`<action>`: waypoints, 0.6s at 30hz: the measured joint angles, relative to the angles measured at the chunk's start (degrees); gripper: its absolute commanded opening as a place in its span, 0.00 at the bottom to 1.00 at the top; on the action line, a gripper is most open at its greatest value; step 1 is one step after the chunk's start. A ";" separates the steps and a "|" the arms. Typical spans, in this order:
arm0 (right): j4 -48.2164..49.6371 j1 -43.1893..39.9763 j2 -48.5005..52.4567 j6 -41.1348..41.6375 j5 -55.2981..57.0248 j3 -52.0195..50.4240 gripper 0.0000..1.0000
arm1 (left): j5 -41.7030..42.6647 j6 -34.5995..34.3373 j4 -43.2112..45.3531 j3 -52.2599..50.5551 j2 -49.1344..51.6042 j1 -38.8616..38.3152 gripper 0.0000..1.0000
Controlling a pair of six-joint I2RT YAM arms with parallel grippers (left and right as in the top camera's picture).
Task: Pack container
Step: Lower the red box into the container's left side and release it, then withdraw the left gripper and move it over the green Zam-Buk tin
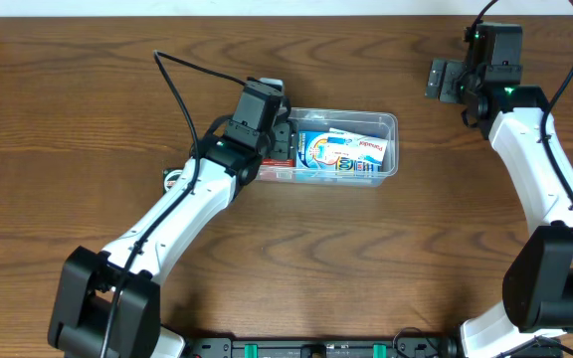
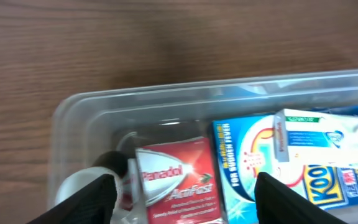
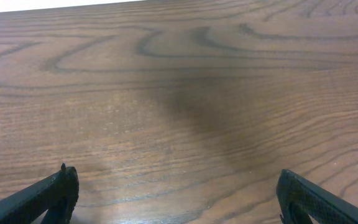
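Overhead, we find the left gripper (image 1: 284,137) above the left end of the container (image 1: 392,125), jaws apart, holding nothing; the right gripper (image 1: 442,82), wide open and empty, stands well apart.

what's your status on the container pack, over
Left gripper open above red box in container. Right gripper open over table, away from container. Nothing blocking seen.

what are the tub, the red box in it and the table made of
The container looks like clear, slightly glossy plastic: boxes show through its walls. The red box seems to be printed cardboard, with flat faces and creased edges. The table looks like wood or wood-look laminate: brown grain, faint sheen.
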 measured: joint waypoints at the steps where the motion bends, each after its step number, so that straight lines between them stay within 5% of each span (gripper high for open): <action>1: 0.00 0.00 0.00 0.00 -0.02 0.00 0.99 | -1.01 0.00 -0.72 0.00 -0.68 0.17 0.72; 10: 0.00 0.00 0.00 -0.02 0.00 0.00 0.99 | -7.50 -0.02 -10.84 -0.02 -12.59 11.56 0.72; 13: 0.00 0.00 0.00 0.00 -0.02 0.00 0.99 | -8.52 0.35 -12.59 -0.02 -15.21 17.22 0.92; 18: 0.00 0.00 0.00 0.00 -0.02 0.00 0.99 | -8.39 0.00 -13.94 -0.02 -13.84 23.26 0.97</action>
